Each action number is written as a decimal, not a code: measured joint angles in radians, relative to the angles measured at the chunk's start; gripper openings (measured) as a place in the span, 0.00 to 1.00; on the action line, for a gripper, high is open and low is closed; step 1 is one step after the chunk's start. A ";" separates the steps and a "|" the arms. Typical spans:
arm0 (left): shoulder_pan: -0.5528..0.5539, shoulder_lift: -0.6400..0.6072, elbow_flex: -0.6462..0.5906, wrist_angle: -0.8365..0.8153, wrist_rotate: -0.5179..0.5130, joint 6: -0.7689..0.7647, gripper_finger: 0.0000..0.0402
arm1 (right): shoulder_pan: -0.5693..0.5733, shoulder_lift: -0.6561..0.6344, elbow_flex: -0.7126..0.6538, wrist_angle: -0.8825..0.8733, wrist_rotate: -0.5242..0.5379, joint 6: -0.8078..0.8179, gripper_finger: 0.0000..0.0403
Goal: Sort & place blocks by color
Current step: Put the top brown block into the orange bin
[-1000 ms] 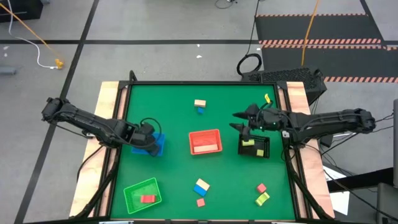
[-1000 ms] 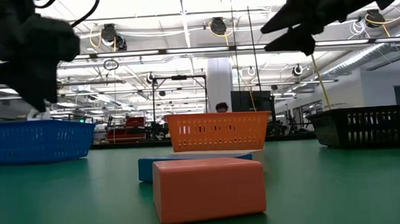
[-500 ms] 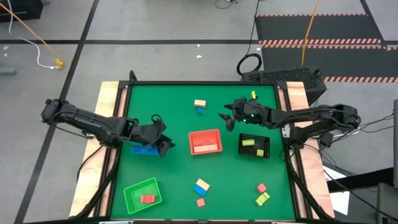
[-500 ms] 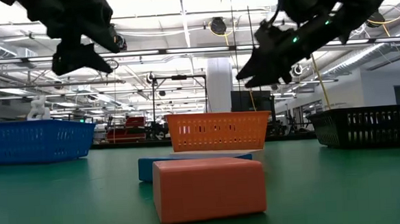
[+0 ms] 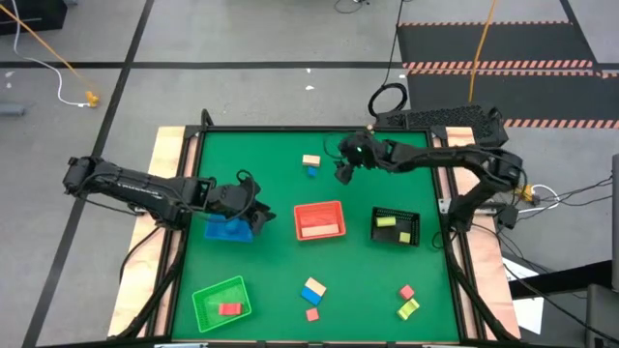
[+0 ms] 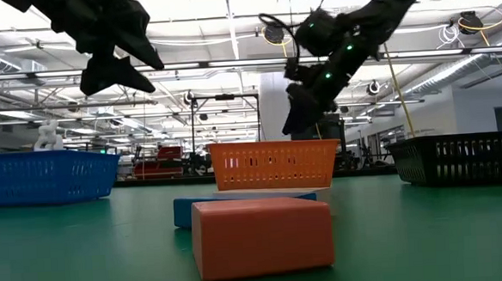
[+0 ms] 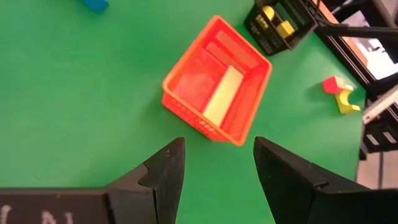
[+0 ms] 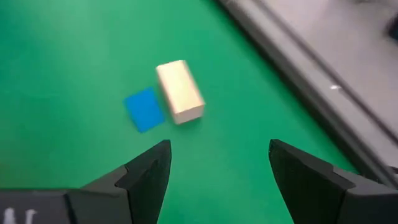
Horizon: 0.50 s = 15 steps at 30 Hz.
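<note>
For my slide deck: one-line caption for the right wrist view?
Right gripper, fingers open, above the green table, facing a pale tan block beside a small blue block.

Robotics lab in an industrial hall — ceiling trusses (image 6: 230,64), strip lights, striped floor mats (image 5: 503,43) — around a green tabletop (image 5: 280,280).

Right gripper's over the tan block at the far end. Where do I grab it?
Grip the tan block across its two long side faces, coming straight down with the open right gripper. It is a short bar lying flat; the blue block sits close beside one long face, so centre carefully.
</note>
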 joint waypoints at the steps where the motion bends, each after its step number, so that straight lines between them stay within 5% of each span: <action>1: 0.008 0.000 0.000 0.000 -0.001 0.013 0.48 | -0.011 0.022 0.022 -0.005 -0.049 -0.011 0.65; 6: 0.047 0.000 0.000 0.000 0.001 0.066 0.48 | -0.047 0.118 0.094 -0.006 -0.220 -0.073 0.65; 15: 0.171 0.000 0.000 0.008 0.000 0.237 0.48 | -0.053 0.238 0.174 0.009 -0.237 -0.281 0.65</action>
